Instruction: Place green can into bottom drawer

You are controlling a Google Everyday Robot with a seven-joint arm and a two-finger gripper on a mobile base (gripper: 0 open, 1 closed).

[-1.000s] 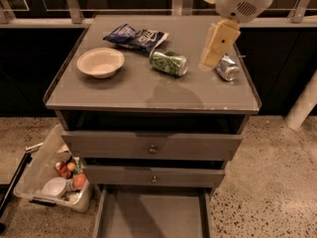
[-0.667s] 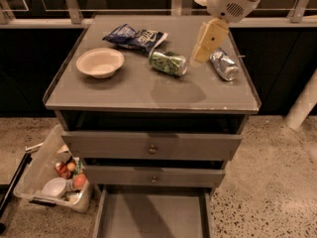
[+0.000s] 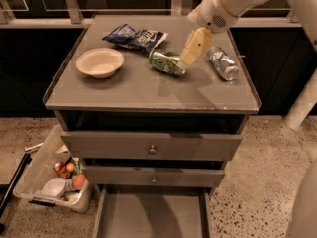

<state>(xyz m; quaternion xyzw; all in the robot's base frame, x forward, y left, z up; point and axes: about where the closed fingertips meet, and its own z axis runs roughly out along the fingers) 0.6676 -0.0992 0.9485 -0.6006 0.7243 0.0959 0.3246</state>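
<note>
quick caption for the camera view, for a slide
Gripper close beside the green can, which lies on its side on the cabinet top; the bottom drawer is open below.

A grey cabinet top [image 3: 148,90] held a pale bowl [image 3: 100,62] at the left, a blue snack bag [image 3: 134,36] at the back, a green can [image 3: 167,63] lying on its side near the middle, and a crinkled silver can [image 3: 222,63] at the right. The robot's cream gripper [image 3: 187,56] reached down from the upper right, its tip just beside the green can's right end. Below, the bottom drawer [image 3: 151,217] stood pulled open. A clear bin [image 3: 49,175] of odds and ends sat on the floor at the left.
</note>
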